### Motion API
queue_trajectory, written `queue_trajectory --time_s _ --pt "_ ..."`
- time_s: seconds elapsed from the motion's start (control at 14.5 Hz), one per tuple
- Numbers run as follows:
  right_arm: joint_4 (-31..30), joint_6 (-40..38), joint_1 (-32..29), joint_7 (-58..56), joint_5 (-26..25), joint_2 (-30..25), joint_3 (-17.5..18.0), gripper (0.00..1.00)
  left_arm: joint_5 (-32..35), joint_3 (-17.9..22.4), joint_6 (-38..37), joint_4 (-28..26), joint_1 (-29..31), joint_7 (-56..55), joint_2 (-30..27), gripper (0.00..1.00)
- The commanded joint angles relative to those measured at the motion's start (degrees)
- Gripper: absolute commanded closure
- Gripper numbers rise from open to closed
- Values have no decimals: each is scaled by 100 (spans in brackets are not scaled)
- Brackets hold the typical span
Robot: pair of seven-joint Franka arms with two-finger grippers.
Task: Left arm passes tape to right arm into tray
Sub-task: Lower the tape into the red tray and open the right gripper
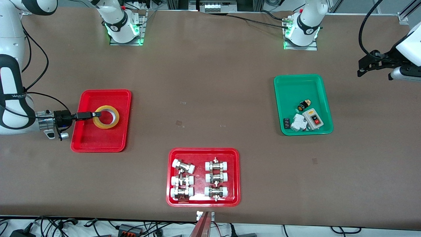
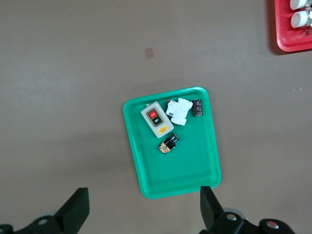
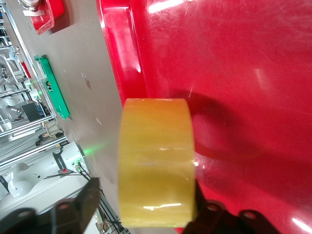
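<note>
the tape [image 1: 106,117] lies in the small red tray [image 1: 86,144] at the right arm's end of the table, so the handover is done and the step in hand is the release. the right gripper [image 1: 98,114] reaches in low and slanting down over the tray from its outer edge, fingertips at the roll's wall. in the right wrist view one finger [image 3: 78,207] stands clear of the yellow band [image 3: 156,165] with a gap showing, the other close against it, so the jaws read as parted and the roll as let go, or nearly so. the next move, as i judge it, calls for a clean draw back and up without dragging the ring along.

from the front the roll is tilted, hole facing up at a slant, its axis leaning; it has no long axis on the table, being round.

the left gripper [image 2: 141,214] waits with fingers spread wide and empty, hanging high above the table by the green tray [image 1: 322,98] of switches toward the left arm's end. a wider red tray [image 1: 171,177] of pipe fittings sits nearest the front camera, mid-table.
</note>
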Motion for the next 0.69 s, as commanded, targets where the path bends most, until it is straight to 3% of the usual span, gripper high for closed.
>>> queue_trajectory --time_s 0.0,0.41,0.62 --pt "6 110 7 -93 -16 5 54 0 103 41 -112 177 -75 -45 82 0" --pt "6 857 411 -93 -1245 -109 54 0 86 6 -120 239 -84 -88 118 0" --pt "24 981 605 187 -1878 -468 45 0 68 14 -129 222 -14 -45 127 0"
